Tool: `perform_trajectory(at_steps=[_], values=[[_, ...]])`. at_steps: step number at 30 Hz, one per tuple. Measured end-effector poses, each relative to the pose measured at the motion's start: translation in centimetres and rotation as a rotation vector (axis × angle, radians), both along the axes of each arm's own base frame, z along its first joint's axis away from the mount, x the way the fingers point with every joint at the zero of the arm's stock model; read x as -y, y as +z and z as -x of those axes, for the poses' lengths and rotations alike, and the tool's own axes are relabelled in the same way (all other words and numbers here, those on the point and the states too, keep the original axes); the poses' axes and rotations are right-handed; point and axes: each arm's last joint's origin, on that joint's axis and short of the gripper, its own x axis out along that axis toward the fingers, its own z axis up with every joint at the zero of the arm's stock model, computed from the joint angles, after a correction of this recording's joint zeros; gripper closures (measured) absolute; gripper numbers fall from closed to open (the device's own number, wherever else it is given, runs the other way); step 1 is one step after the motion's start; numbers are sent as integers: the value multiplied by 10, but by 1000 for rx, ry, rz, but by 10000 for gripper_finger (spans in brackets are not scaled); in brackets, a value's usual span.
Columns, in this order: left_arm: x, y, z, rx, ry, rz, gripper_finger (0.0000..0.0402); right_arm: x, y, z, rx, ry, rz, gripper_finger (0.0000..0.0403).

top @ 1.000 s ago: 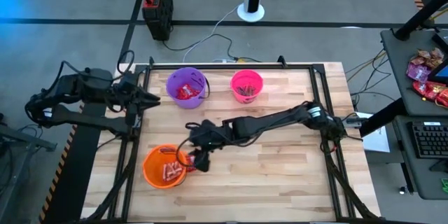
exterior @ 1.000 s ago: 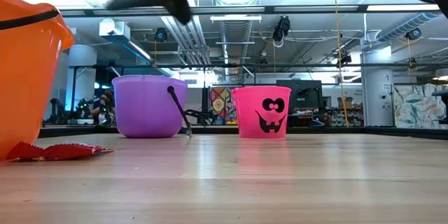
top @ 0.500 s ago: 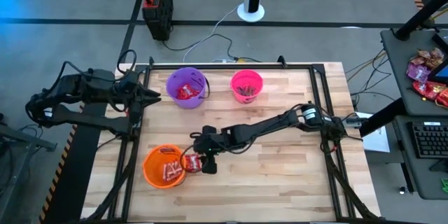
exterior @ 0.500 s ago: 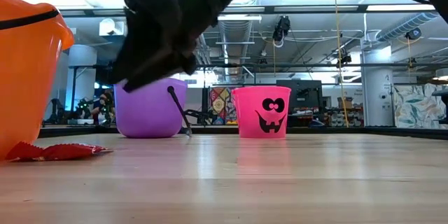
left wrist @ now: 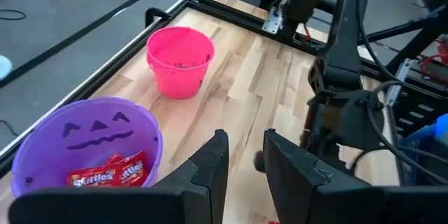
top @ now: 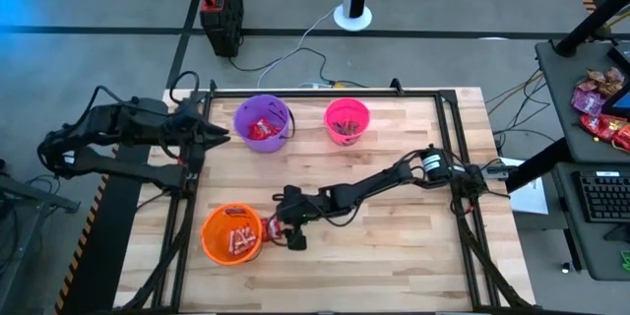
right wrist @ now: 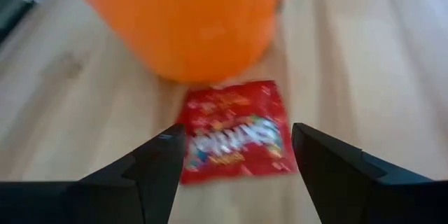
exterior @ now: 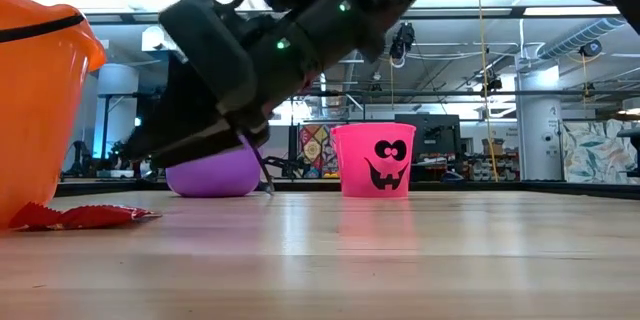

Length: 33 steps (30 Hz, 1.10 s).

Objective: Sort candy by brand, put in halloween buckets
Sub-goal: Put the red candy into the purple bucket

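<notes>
A red squarish candy packet (right wrist: 234, 136) lies flat on the table against the foot of the orange bucket (top: 232, 234), on its right side (top: 277, 227). My right gripper (right wrist: 238, 134) is open and hangs just above the packet, one finger on either side, clear of it. In the low view the gripper (exterior: 150, 145) slants down toward the packet (exterior: 75, 217) beside the orange bucket (exterior: 40, 100). The purple bucket (top: 263, 123) and pink bucket (top: 346, 120) stand at the far edge. My left gripper (left wrist: 245, 157) waits at the table's left edge (top: 215, 136), open by a narrow gap.
The purple bucket (left wrist: 84, 147) holds red packets, the orange bucket holds red and white packets and the pink bucket (left wrist: 178, 59) holds dark pieces. A black frame rail (top: 325, 92) runs round the table. Bare wood (top: 394, 236) lies on both sides of my right arm.
My right gripper has come down and moved a little toward the near edge, from above the orange bucket's right side to just over the red packet. It has stayed open. The packet and buckets have not moved.
</notes>
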Motion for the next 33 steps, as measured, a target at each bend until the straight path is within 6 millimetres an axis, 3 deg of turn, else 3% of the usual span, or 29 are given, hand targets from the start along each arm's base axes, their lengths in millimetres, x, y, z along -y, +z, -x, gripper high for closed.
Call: perform_trajectory(at_steps=[6, 12, 18, 30, 33], values=[[-1, -1, -5, -17, 17, -9, 327, -1, -18, -7, 0, 10, -41, 147], [-1, -1, -5, -18, 16, -11, 327, 5, -19, -7, -3, -8, -36, 154], [-1, -1, -5, -20, 10, -23, 327, 12, -35, -4, -45, -12, -19, 167], [-1, -1, -7, -21, 11, -23, 327, 11, -42, -8, -38, -38, -95, 177], [-1, -1, -7, -19, 11, -22, 327, 11, -35, -7, -37, -37, -101, 177]])
